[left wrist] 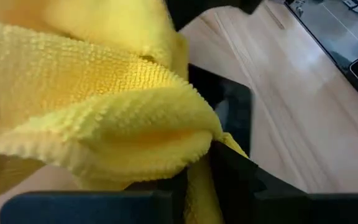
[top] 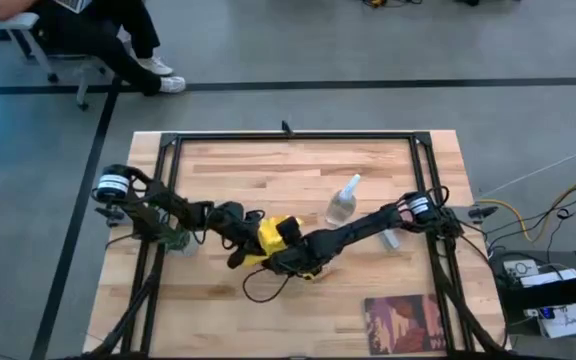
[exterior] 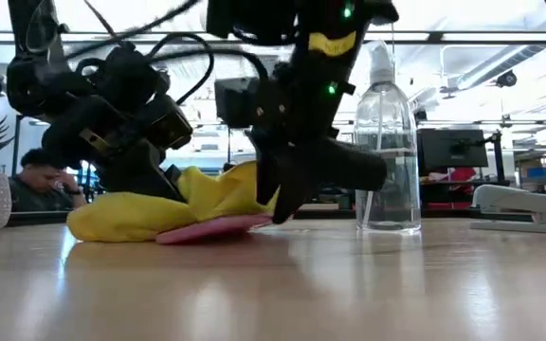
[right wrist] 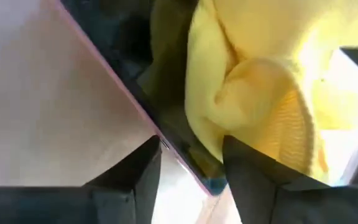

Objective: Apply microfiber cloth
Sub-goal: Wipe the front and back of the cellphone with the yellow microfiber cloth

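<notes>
On the wooden tabletop (top: pixel 298 170), both arms meet near the middle: the left tool (left wrist: pixel 197 186) pinches the soft, light, bunching microfiber cloth (top: pixel 271 236) by a folded edge, the right tool (right wrist: pixel 188 165) straddling the pink-edged phone (right wrist: pixel 114 68) beneath.

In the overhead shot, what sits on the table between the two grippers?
In the high view, the microfiber cloth lies bunched between the left gripper and the right gripper; nothing else shows there.
</notes>
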Controlling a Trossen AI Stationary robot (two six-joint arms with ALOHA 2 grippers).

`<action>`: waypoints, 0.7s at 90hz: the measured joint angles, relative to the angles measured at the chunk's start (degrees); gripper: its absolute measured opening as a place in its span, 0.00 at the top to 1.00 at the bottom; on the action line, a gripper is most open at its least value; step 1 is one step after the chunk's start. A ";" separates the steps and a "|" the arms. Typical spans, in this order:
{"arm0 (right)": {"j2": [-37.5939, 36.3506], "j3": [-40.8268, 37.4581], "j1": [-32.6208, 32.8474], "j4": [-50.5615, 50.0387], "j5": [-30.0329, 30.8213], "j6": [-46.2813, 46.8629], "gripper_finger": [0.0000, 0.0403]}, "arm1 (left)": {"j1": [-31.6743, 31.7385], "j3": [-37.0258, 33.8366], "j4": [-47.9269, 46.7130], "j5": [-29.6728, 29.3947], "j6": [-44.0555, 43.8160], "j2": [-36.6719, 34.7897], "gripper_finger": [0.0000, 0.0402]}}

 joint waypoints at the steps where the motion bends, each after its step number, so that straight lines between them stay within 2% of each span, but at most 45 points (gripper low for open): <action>1: 0.06 -0.11 -0.12 0.21 0.33 -0.01 0.61 | 0.00 -0.01 -0.01 0.00 0.00 0.00 0.85; 29: 0.13 -1.03 -0.34 3.01 2.05 -2.16 0.67 | -0.02 -0.07 0.13 0.20 -0.02 0.02 0.85; 49: -1.02 2.83 2.26 -7.38 4.96 1.20 0.73 | -0.04 0.85 2.91 1.85 -0.45 -1.84 0.85; 63: -2.39 4.30 3.46 -9.58 4.90 6.51 0.77 | -0.04 2.19 3.29 2.18 2.21 -5.89 0.85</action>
